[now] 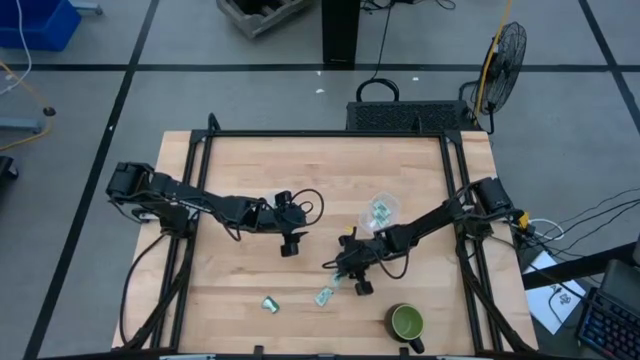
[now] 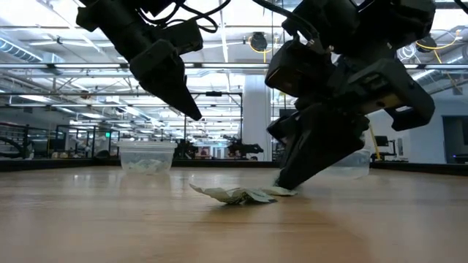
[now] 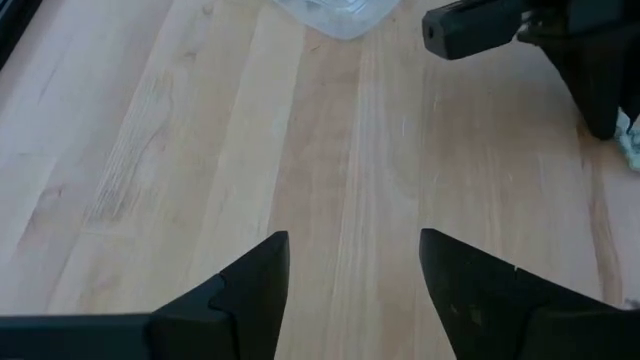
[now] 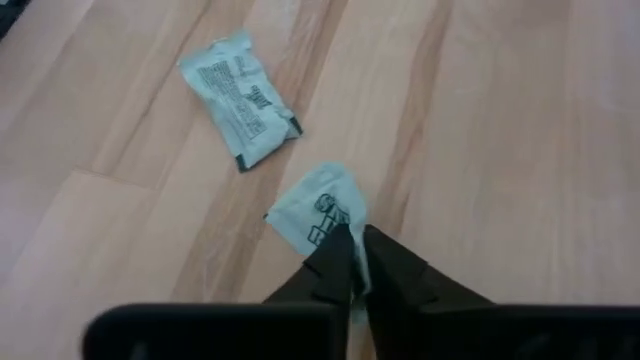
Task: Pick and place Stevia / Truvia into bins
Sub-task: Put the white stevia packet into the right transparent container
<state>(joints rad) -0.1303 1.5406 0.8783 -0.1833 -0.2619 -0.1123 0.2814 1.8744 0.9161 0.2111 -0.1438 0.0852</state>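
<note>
Three green-and-white Stevia / Truvia packets lie near the table's near edge. Two packets lie free. The other packet [image 1: 324, 296] [image 4: 318, 208] is at my right gripper [image 1: 343, 276] [image 4: 352, 238], which is shut on it, its tips down at the table [image 2: 287, 186]. My left gripper [image 1: 290, 244] [image 3: 352, 262] is open and hovers above the bare wood [image 2: 191, 111], to the left of the right one. A clear cup [image 1: 380, 212] [image 3: 335, 14] with packets inside stands beyond both. The low view shows two clear cups [image 2: 146, 157] [image 2: 352, 165]. My right gripper pinches the packet by its near end [image 4: 340, 228] between the two fingertips. The fingers come from above, slanting down from the table's right side. The rest of the packet [image 4: 310, 205] lies on the wood in front of the fingers.
A green mug [image 1: 407, 322] stands by the near edge, right of the packets. Black rails [image 1: 190, 200] run along the table's left and right sides. Bare wood [image 1: 250, 170] lies toward the far left of the table.
</note>
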